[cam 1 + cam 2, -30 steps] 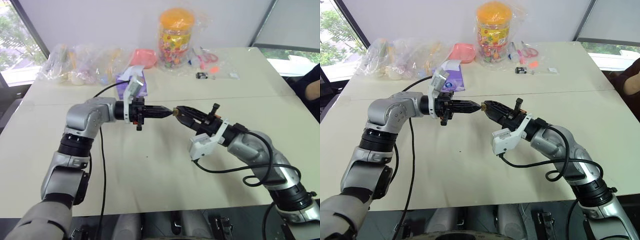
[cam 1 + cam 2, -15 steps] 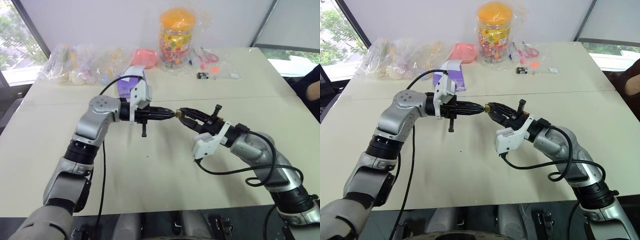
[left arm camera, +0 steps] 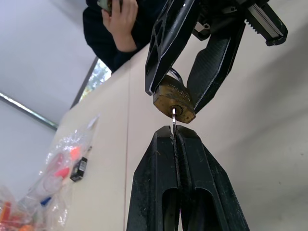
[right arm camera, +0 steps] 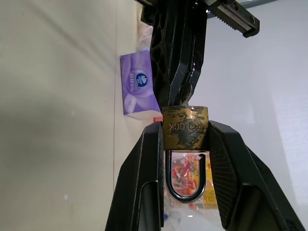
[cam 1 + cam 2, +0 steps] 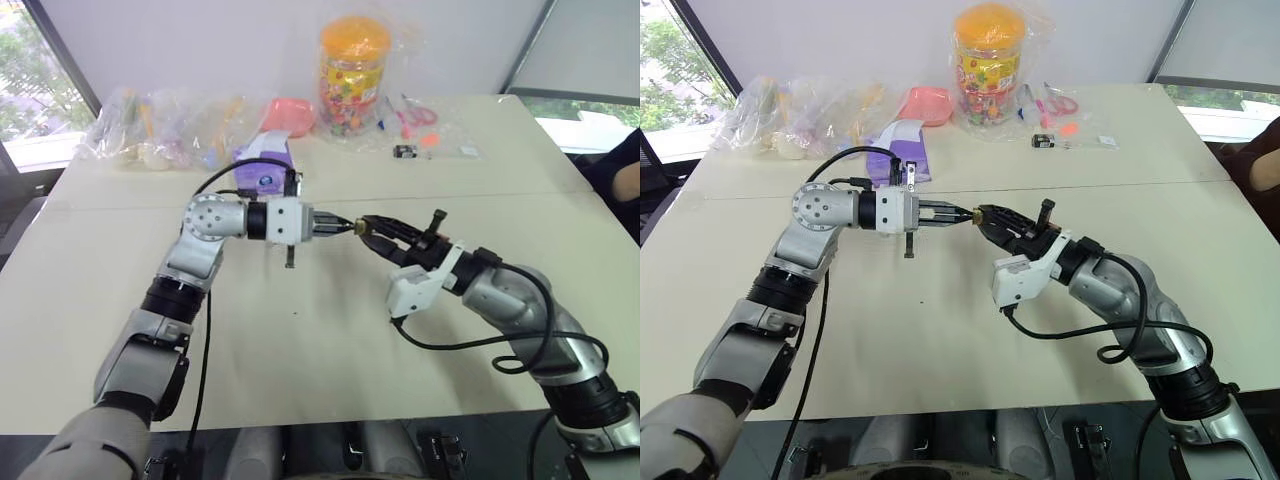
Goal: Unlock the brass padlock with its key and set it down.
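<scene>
1. Brass padlock (image 4: 185,133) is pinched by its two flat sides between the R gripper's (image 5: 369,226) black fingers (image 4: 144,173), held in the air above the table (image 5: 330,350) w/ keyhole end turned toward the L gripper (image 5: 343,227).
2. R jaws are part-closed, set only as wide as the lock body; the shackle (image 4: 186,180) hangs in the gap between the fingers and looks closed.
3. L gripper is clamped fully shut on the key (image 3: 173,117); its thin silver blade sticks out past the tips and its end is seated in the round keyhole.
4. Both grippers meet tip to tip at mid-table, roughly level.
5. Lock body: squarish, dull gold, scuffed and tarnished, w/ stamped lettering on one face. Shackle: smooth grey metal, U-shaped.
6. Fingers: matte black, tapering, finely textured.
7. Table top: plain beige, smooth, w/ a seam across it.
8. Far side of table: purple tissue pack (image 5: 262,165), clear plastic bags (image 5: 160,128), orange-lidded jar (image 5: 353,75) of colourful items.
</scene>
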Controlling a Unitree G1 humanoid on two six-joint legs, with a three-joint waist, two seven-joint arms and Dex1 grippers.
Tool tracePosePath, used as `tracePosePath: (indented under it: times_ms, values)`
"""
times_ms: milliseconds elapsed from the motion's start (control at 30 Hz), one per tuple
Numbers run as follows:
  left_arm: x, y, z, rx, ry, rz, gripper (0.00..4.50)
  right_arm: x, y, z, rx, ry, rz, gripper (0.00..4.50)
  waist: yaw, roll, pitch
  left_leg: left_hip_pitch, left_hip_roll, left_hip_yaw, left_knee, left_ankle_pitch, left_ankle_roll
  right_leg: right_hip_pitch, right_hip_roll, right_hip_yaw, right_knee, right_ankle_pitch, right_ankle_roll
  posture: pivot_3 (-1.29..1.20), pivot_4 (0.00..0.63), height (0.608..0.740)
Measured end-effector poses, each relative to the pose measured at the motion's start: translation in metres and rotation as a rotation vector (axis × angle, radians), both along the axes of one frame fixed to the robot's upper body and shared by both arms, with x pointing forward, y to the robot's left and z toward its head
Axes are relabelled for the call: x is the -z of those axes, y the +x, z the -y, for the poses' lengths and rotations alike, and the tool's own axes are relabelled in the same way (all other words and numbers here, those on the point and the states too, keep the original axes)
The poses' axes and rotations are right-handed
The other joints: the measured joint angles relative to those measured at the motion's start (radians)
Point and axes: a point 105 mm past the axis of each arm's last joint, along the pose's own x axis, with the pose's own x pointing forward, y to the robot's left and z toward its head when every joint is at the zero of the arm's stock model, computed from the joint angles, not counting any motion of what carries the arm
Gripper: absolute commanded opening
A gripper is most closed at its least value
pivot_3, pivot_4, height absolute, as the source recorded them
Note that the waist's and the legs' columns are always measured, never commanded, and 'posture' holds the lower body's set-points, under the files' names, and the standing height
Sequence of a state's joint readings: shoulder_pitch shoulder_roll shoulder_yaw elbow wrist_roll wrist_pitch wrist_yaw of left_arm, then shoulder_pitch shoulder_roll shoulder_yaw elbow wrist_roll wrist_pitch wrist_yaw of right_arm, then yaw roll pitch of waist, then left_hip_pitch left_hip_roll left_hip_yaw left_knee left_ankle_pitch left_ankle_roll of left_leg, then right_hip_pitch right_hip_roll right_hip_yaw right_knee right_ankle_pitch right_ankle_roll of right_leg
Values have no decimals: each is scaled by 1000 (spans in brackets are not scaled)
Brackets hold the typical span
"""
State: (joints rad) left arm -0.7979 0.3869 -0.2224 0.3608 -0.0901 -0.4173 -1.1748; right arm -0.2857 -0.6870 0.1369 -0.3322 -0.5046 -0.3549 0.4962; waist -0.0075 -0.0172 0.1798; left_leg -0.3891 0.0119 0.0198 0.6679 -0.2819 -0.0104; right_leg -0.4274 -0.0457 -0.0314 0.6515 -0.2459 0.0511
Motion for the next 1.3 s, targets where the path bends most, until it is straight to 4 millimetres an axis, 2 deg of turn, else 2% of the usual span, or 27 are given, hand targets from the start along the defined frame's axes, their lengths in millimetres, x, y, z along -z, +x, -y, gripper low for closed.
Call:
tracePosePath:
  times_ms: [67, 133, 233, 300, 400, 467, 600, 800, 1100, 1133, 1200, 1300]
  values:
    - [0, 2, 1, -11, -21, -76, 37, 0, 0, 1, 3, 1, 1, 705, -1, 0, 0, 0, 0, 0, 0, 0, 0, 0, 0, 0, 0, 0, 1, 0, 150, 737]
    - [1, 3, 2, -24, -53, -232, 37, -1, 1, 1, 7, 2, 3, 705, -2, 0, 0, 0, 0, 0, 0, 0, 0, 0, 0, 0, 0, 0, 1, 0, 150, 737]
    - [7, 0, -6, -46, -58, -581, 37, 1, -1, -1, -7, -3, -9, 705, -9, 0, 0, 1, 1, 0, 0, 0, 0, 0, 2, 0, 0, 0, 1, 0, 150, 737]
    - [9, -6, -22, -68, -55, -813, 37, 6, -4, -5, -29, -15, -29, 705, -12, 0, 0, 1, 3, -1, 0, 0, 0, 0, 3, 1, 0, 0, 1, 0, 150, 737]
    - [11, -19, -35, -48, -42, -1017, 898, 7, -5, -7, -38, -19, -38, 705, -7, 0, 0, 1, 3, -2, 0, 0, 0, 0, 3, 1, 1, 0, 0, 0, 150, 737]
    - [13, -28, -38, -10, -39, -1139, 1752, 7, -5, -7, -42, -18, -39, 705, -2, 0, 0, 1, 2, -2, 0, 0, 0, 0, 2, 1, 1, 0, 0, 0, 150, 737]
    - [12, -26, -34, -26, -77, -1162, 3545, 6, -5, -8, -44, -21, -38, 705, 1, 0, 0, 1, 0, -2, 1, 0, 0, 0, 0, 2, 1, 0, 1, 0, 150, 737]
    - [8, -15, -19, -45, -149, -1097, 3545, 5, -5, -11, -53, -16, -38, 705, -2, 0, 0, 1, 0, -2, 1, 0, 0, 0, 0, 2, 1, 0, 1, 0, 150, 737]
    - [6, -6, -10, -60, -193, -1054, 3545, 6, -5, -12, -56, -15, -47, 705, -3, 0, 0, 1, 0, -1, 1, 0, 0, 0, 0, 2, 1, 0, 1, 0, 150, 737]
    - [7, -6, -9, -57, -195, -1057, 3025, 6, -5, -12, -56, -16, -47, 705, -3, 0, 0, 1, 0, -1, 1, 0, 0, 0, 0, 2, 1, 0, 1, 0, 150, 737]
    - [8, -5, -8, -55, -198, -1062, 2347, 6, -6, -13, -58, -17, -45, 705, -3, 0, 0, 1, 0, -1, 1, 0, 0, 0, 0, 2, 1, 0, 1, 0, 150, 737]
    - [8, -8, -5, -30, -190, -1066, 991, 6, -5, -12, -51, -19, -50, 705, -3, 0, 0, 1, 1, -1, 1, 0, 0, 0, 0, 2, 1, 0, 1, 0, 150, 737]
